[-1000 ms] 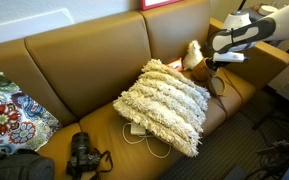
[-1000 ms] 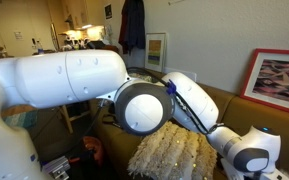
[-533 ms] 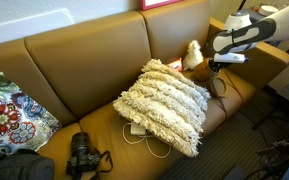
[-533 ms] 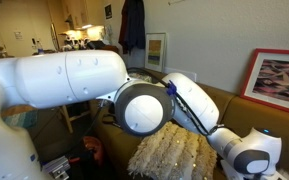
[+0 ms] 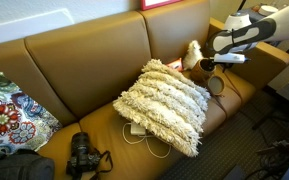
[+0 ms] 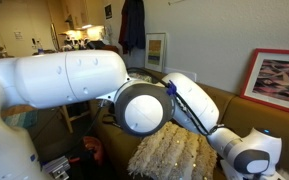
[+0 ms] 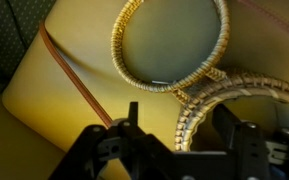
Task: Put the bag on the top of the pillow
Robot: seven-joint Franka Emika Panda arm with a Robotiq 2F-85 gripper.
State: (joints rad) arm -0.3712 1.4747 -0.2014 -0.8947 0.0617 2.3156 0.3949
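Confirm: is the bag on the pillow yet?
No. The bag sits on the sofa beside the pillow, not on it.

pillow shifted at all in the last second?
No. In an exterior view the pillow lies in the same spot as before, leaning on the sofa backrest, its top corner still by the backrest seam.

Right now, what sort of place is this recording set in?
Probably a home living room or a lounge: a brown leather sofa, a shaggy cream pillow lying on it, and a framed picture on the wall.
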